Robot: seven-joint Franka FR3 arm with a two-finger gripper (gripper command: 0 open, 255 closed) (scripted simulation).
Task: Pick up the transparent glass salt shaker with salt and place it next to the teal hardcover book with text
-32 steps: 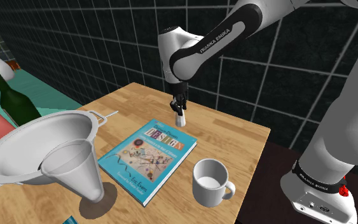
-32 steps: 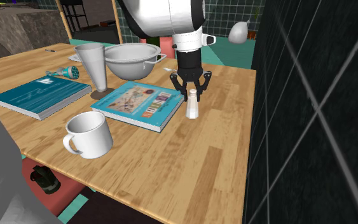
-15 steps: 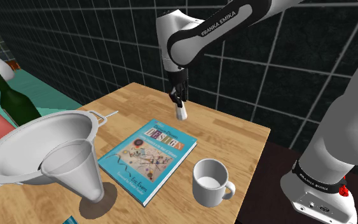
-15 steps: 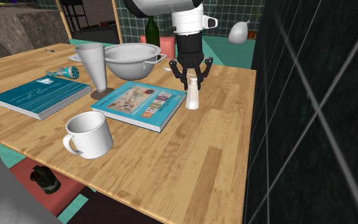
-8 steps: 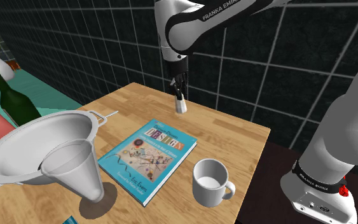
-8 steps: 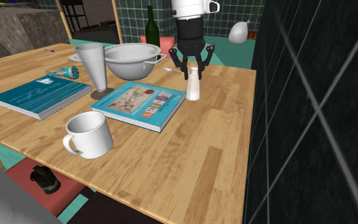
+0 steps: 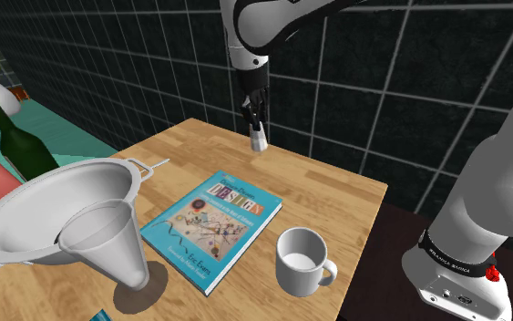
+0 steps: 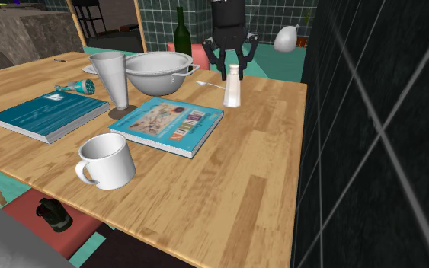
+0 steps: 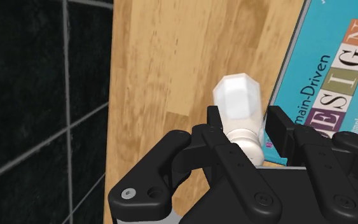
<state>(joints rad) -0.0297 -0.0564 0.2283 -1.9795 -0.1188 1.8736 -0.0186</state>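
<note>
**Over the tabletop's back edge, the shaker hangs by its neck**

Above the far side of the tabletop (image 7: pixel 336 196), close to the dark tiled wall, the claw (image 7: pixel 255 120) points straight down. It is closed to a narrow gap on the salt shaker (image 7: pixel 259 140). In the wrist view its fingers (image 9: pixel 213 119) press either side of the slim upper part, just below the cap. The faceted, whitish body hangs beneath them. As far as I can judge from the second exterior view, the shaker's base is clear of the wood.

The shaker is near the teal book (image 7: pixel 213 219) with "DESIGN" on its cover, just past that book's far corner. A plainer teal book (image 8: pixel 49 114) lies further off, beyond a tall cup (image 8: pixel 112 76). I cannot tell for certain which book the task means.

The shaker looks small and light, and it should be rigid enough not to give under the fingers. Smooth glass is probably slippery, so the hold depends on pressure and on the body widening below the neck. That makes the present high grip a sensible place to hold it. Held so high, though, the body could swing or pivot between the pads during a quick sideways move. Glass would also chip or crack if dropped or knocked on the wood. It should be kept upright so that no salt shakes out, and lowered slowly onto bare wood beside the book, well away from the white mug (image 7: pixel 302 260).
</note>
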